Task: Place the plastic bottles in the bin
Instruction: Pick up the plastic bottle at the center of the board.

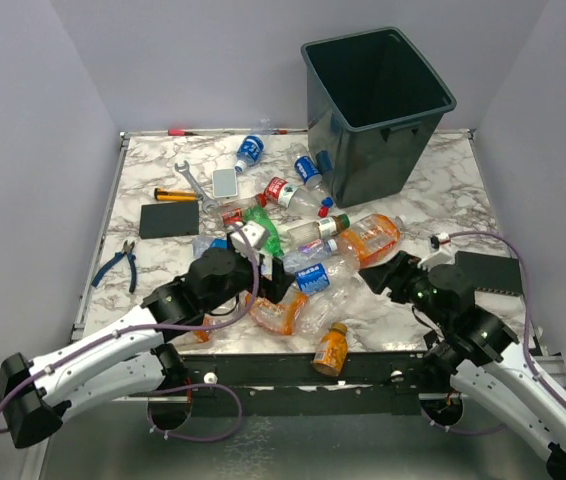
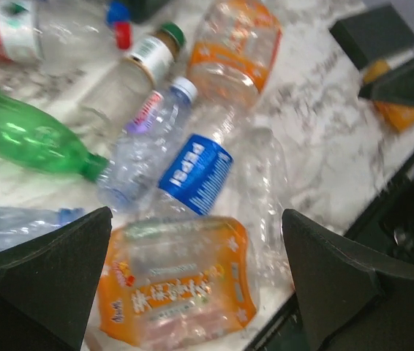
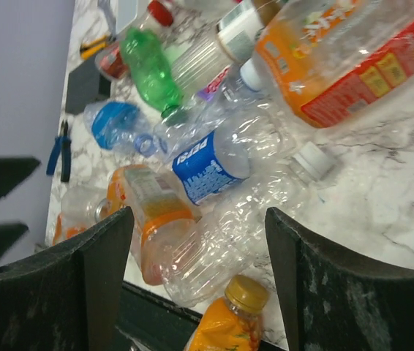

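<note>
The dark bin (image 1: 378, 110) stands at the back right. Many plastic bottles lie in a heap mid-table. My left gripper (image 1: 281, 283) is open, well above the heap. In its wrist view the gripper (image 2: 196, 245) straddles a crushed orange-labelled bottle (image 2: 174, 281), beyond which lie a blue-labelled Pepsi bottle (image 2: 196, 172) and a green bottle (image 2: 31, 135). My right gripper (image 1: 383, 275) is open beside a big orange bottle (image 1: 373, 238). In its wrist view the gripper (image 3: 200, 241) frames a crushed clear bottle (image 3: 243, 227) and a small orange bottle (image 3: 232, 322).
A wrench (image 1: 191, 178), pliers (image 1: 118, 265), a black slab (image 1: 169, 219) and a grey slab (image 1: 225, 181) lie at the left. Another dark slab (image 1: 488, 270) lies at the right. The small orange bottle (image 1: 330, 348) sits at the table's front edge.
</note>
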Available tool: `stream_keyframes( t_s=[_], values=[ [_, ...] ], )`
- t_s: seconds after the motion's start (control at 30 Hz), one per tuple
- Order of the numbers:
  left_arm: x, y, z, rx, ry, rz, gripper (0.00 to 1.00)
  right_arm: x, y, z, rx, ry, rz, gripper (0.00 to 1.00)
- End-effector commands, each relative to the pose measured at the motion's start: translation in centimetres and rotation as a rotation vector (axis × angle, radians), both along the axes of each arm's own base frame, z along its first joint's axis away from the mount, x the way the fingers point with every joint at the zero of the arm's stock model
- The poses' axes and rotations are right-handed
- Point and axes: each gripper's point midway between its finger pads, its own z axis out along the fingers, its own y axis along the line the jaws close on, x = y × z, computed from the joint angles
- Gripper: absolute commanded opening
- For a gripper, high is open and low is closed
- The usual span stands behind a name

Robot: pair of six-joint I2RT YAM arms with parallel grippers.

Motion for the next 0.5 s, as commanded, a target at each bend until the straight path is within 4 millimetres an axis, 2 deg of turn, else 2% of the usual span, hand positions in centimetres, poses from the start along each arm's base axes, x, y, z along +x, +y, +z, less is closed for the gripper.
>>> stream_keyframes(
  t_s=[0.0,0.13,0.2,0.33,0.47],
  values=[
    [-4.1,-2.8,-2.1,0.175,0.102,-0.177,0.99,0.1,-4.3,-2.2,0.017,0.072,-0.261,0.77],
    [-6.7,-5.8,-3.8,0.398,0.071,-0.254,0.99,-0.1,-6.1,-3.3,0.027,0.103,-0.369,0.78],
    [-7.3,-7.1,-4.8,0.472,0.058,-0.27,0.99,-0.2,-6.6,-3.6,0.036,0.115,-0.407,0.78],
    [-6.9,-9.0,-6.2,0.544,0.07,-0.279,0.99,-0.2,-7.1,-3.5,0.044,0.112,-0.435,0.78],
    [-6.2,-10.6,-7.8,0.617,0.084,-0.275,0.93,-0.5,-7.5,-3.5,0.027,0.115,-0.437,0.78]
  ],
)
